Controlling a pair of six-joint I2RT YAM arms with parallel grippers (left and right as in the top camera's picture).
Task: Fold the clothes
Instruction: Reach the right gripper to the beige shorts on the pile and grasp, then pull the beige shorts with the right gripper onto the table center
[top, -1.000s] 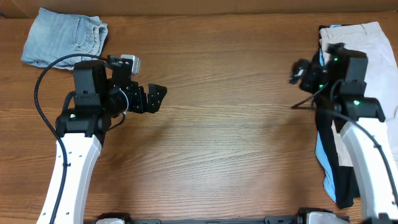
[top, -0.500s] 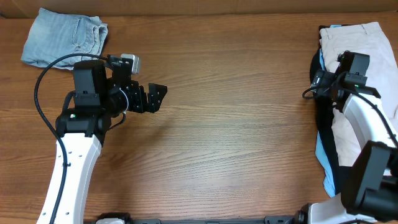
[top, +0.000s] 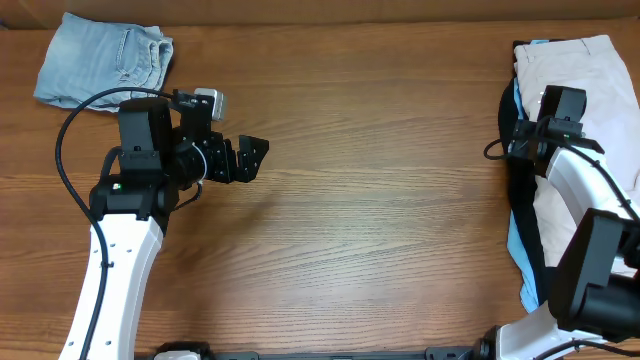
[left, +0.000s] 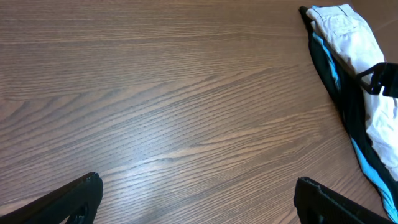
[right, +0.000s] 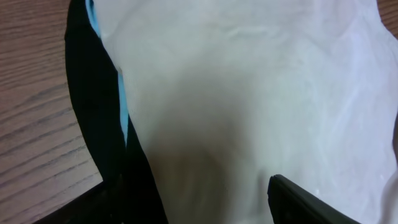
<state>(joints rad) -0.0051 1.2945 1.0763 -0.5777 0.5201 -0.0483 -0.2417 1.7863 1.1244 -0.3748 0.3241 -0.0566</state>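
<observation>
Pale beige shorts lie at the table's right edge on top of black garments with light-blue panels. Folded light-blue denim shorts lie at the far left corner. My right gripper is open, low over the pile; in the right wrist view its fingers straddle the beige shorts beside the black and blue edge. My left gripper is open and empty above bare wood; its wrist view shows the beige shorts far off.
The wooden table stretches between the two arms. The left arm's black cable loops near the denim shorts. The pile reaches the table's right edge.
My right arm has swung from above the table's inner side out over the clothes pile and settled lower on the beige shorts. The left arm has not moved.
</observation>
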